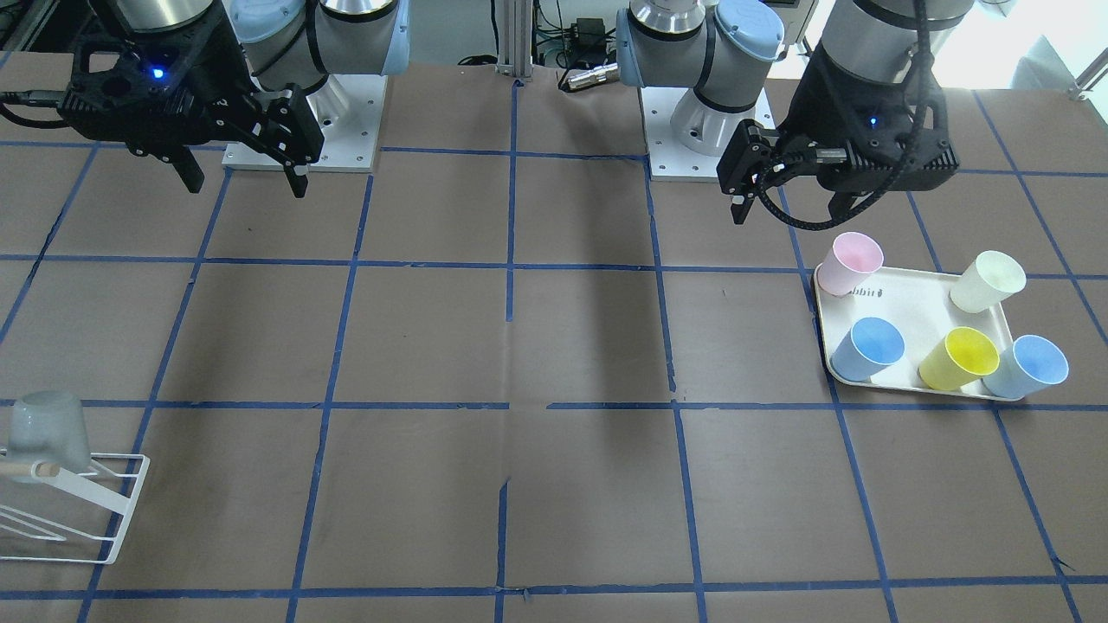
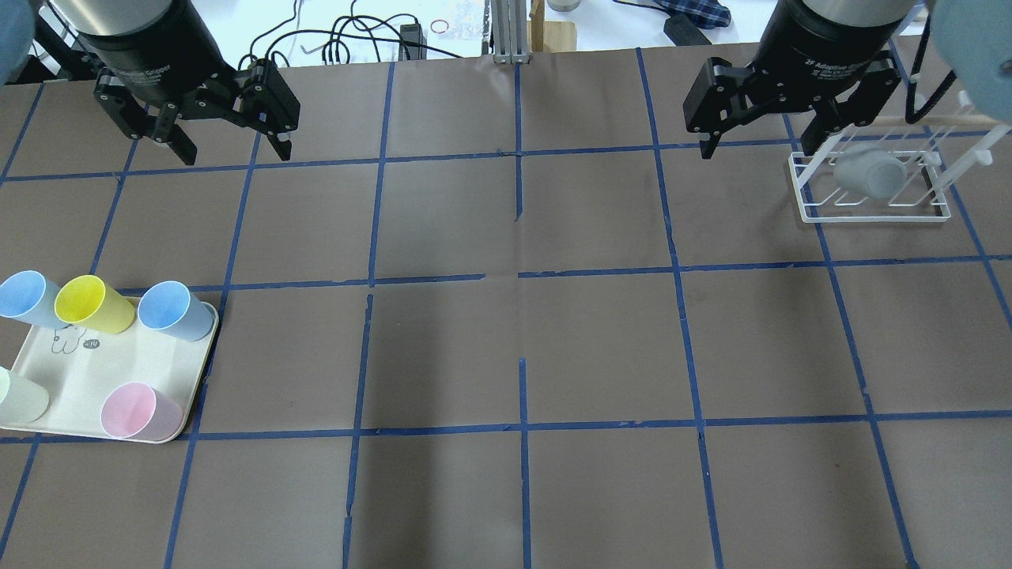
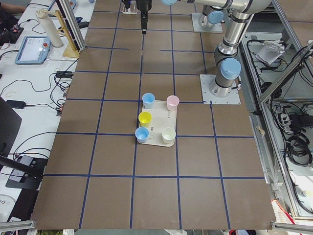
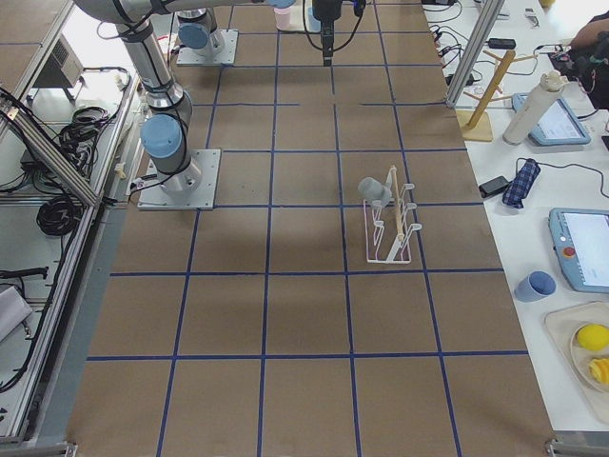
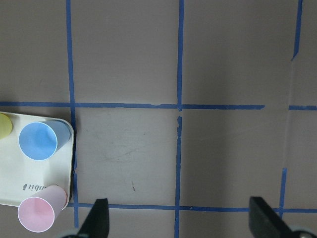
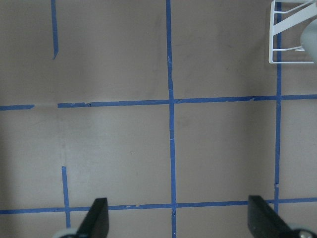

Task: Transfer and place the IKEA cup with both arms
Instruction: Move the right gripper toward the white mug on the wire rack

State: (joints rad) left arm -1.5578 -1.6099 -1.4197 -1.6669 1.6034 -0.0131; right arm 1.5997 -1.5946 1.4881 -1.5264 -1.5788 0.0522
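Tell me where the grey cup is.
In the overhead view it is at the upper right: the grey cup hangs on the white wire rack, on the robot's right side.

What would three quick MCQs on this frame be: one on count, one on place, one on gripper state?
1. How many cups stand at the tray?
A. three
B. four
C. five

2. Where is the IKEA cup?
A. on the tray
B. on the white wire rack
C. held in a gripper

3. What state are the left gripper and the right gripper in?
A. both open, holding nothing
B. both shut
C. one shut on a cup

Answers:
1 C: pink, cream, yellow and two blue show there.
2 B: the grey cup sits on the rack at the robot's right, far from the tray.
3 A: each pair of fingers stands wide apart above the table with nothing between them.
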